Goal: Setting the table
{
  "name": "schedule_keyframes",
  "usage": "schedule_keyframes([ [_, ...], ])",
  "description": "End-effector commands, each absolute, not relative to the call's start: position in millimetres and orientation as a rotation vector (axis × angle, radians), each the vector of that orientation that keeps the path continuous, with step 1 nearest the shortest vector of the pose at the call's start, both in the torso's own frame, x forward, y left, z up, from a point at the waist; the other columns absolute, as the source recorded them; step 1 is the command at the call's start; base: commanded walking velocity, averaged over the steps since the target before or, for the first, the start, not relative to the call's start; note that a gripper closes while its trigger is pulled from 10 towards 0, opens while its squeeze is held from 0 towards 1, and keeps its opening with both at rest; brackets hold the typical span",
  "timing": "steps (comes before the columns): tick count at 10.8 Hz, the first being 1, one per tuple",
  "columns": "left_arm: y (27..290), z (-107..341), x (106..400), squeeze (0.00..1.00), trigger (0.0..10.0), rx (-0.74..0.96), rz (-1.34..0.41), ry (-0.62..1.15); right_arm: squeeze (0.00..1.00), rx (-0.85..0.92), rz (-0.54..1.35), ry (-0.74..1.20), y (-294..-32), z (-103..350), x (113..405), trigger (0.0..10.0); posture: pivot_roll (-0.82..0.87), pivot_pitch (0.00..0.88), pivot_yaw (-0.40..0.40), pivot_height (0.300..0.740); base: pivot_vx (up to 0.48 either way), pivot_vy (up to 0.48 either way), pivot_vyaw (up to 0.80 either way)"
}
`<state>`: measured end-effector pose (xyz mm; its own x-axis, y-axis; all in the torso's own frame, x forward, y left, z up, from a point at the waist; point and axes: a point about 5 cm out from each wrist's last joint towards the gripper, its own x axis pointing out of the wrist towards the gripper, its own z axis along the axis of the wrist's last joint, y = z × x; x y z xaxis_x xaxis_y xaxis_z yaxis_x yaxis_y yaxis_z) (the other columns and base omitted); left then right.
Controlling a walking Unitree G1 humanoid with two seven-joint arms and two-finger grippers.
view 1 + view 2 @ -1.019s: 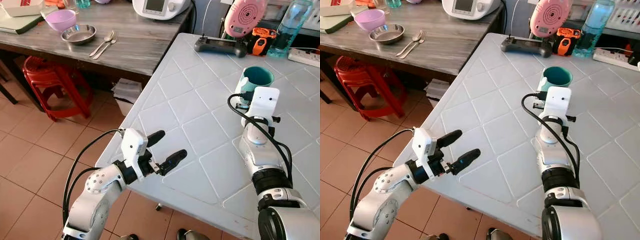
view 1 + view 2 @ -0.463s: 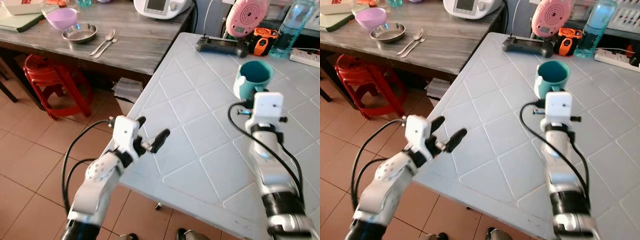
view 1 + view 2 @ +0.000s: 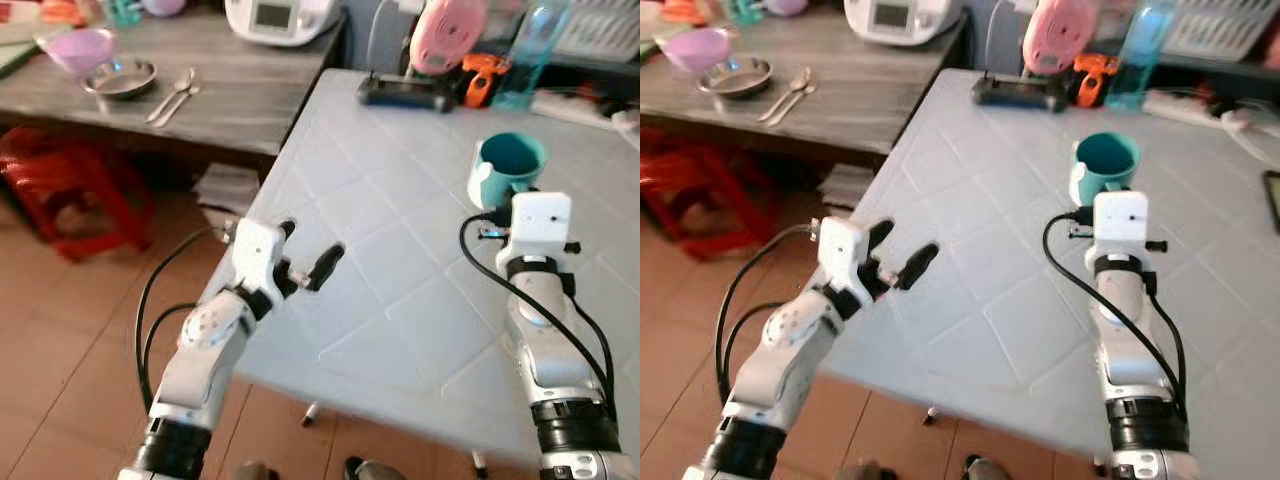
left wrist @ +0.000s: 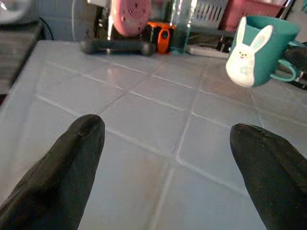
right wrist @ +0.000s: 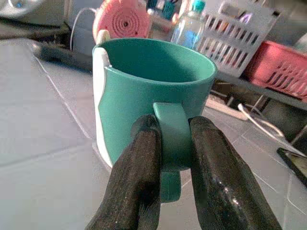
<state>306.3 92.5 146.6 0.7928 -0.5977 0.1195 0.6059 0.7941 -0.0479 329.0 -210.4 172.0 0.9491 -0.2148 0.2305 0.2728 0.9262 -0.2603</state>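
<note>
Mug: one teal mug [image 5: 148, 100] with a white rabbit figure on its side, seen from the left wrist; it is out over the white tiled tabletop [image 3: 400, 240], toward its right side. Its base is clear of the surface.
Right pincer: the right pincer [image 5: 170, 143] is clenched on the mug's handle, one black finger on each side of the handle loop; the right arm reaches forward over the tabletop.
Left pincer: the left pincer [image 3: 305, 255] is released, its two fingers [image 4: 67, 163] spread wide with nothing between them, hovering at the near left edge of the white tabletop, well apart from the mug.
Tabletops: two; the white tiled one in front and a grey wooden tabletop [image 3: 250, 100] beyond it on the left.
On the wooden tabletop: two purple bowls [image 3: 78, 47], one steel dish [image 3: 120, 77] just beside the nearer one, two pieces of cutlery [image 3: 172, 90] lying side by side, one white appliance [image 3: 275, 18] at the back.
Far end of the white tabletop: one black controller [image 3: 403, 92], one pink round device [image 3: 447, 32], one orange gadget [image 3: 483, 72], one clear blue bottle [image 3: 525, 55].
Floor: one red plastic stool [image 3: 70, 190] under the wooden tabletop, on brown tiles.
</note>
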Motion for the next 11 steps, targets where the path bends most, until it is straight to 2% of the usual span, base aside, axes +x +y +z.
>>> schedule_keyframes([
  [1,100.3,142.7,307.2,0.00,10.0,-0.075,-0.618,-0.091,0.00,-0.294,-0.225,-0.220,-200.0,176.4,327.9,10.0,-0.03,0.107,0.008,0.740,0.000,0.371,-0.49],
  [11,98.6,138.3,308.1,0.00,10.0,-0.065,-0.635,-0.095,0.00,-0.286,-0.235,-0.191,-196.9,172.0,322.9,10.0,-0.04,0.112,0.015,0.740,0.000,0.432,-0.49],
])
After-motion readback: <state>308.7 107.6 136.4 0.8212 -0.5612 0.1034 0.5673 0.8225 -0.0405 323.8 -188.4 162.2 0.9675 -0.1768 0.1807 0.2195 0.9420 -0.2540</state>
